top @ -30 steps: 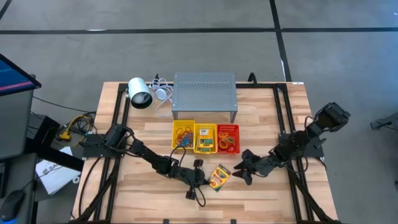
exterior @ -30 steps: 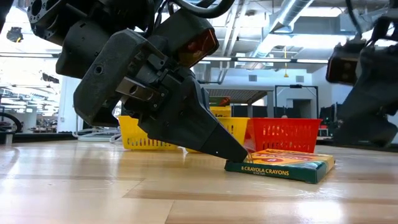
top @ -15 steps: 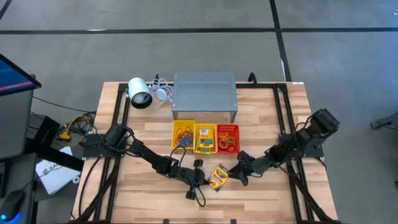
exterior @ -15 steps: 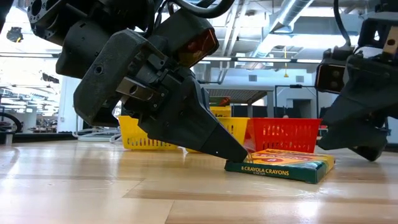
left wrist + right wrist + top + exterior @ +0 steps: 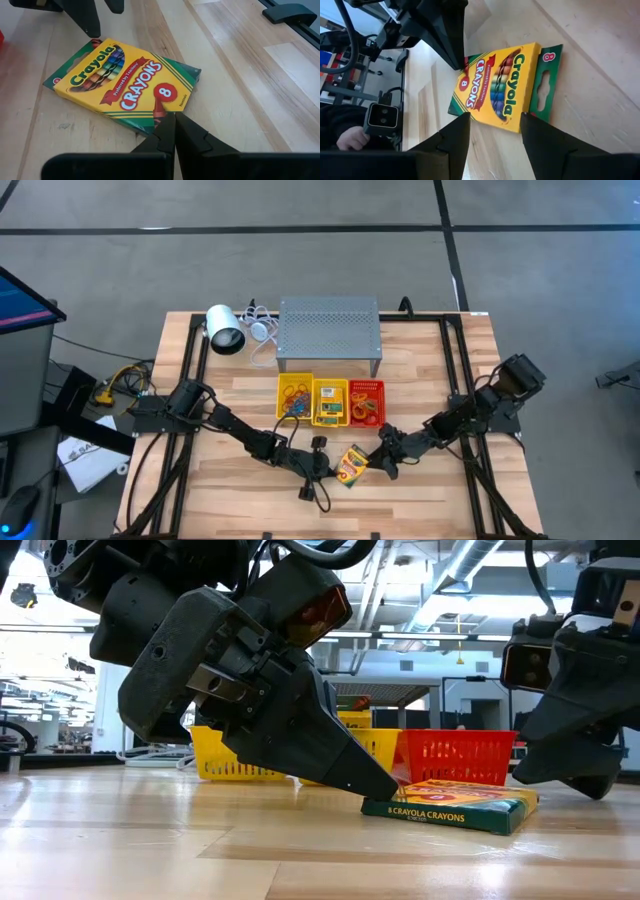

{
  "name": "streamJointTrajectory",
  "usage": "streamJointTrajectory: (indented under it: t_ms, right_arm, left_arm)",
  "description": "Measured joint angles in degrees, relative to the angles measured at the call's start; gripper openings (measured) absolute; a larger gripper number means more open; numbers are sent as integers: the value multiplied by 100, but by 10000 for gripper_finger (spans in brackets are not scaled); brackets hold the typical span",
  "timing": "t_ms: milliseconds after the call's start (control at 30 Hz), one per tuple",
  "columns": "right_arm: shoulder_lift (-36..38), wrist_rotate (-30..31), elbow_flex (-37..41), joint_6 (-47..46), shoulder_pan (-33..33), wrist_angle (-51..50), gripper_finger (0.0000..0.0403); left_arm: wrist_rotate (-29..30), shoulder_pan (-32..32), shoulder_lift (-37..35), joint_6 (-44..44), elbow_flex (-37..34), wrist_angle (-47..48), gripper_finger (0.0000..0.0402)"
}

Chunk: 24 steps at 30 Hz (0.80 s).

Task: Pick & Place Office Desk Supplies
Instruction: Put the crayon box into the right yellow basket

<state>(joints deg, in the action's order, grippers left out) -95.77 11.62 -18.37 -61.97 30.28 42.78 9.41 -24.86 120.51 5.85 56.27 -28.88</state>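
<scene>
A yellow-and-green crayon box (image 5: pixel 351 465) lies flat on the wooden table, in front of three baskets. My left gripper (image 5: pixel 334 471) is shut, and its tip is against the box on the side toward the table's left. My right gripper (image 5: pixel 383 457) is open and low at the box's other side. Its two fingers (image 5: pixel 461 131) stand just before the box's edge (image 5: pixel 485 123); I cannot tell whether they touch it. The left wrist view shows those fingers (image 5: pixel 90 22) beyond the box (image 5: pixel 125 82). My left gripper presses the tips of its shut fingers (image 5: pixel 167 122) against the box's lower edge (image 5: pixel 156 116), close to the printed 8. The fingers slant down from the table's left side. The box rests flat on the table.
Two yellow baskets (image 5: pixel 294 397) (image 5: pixel 330 402) and a red one (image 5: pixel 366 402) hold small supplies just behind the box. Farther back stand a grey perforated stand (image 5: pixel 329 332) and a white lamp (image 5: pixel 225 330). Bare wood lies along the near edge.
My right gripper has come down and moved toward the table's left, up to the crayon box. The box and my left gripper have kept still.
</scene>
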Motion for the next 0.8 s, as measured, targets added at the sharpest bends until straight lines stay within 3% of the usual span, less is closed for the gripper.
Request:
streamJointTrajectory:
  t_ms: [800]
  right_arm:
    - [282, 64, -12, 62, -50, -664, 145]
  left_arm:
    - [-2, 1, 0, 2, 0, 0, 0]
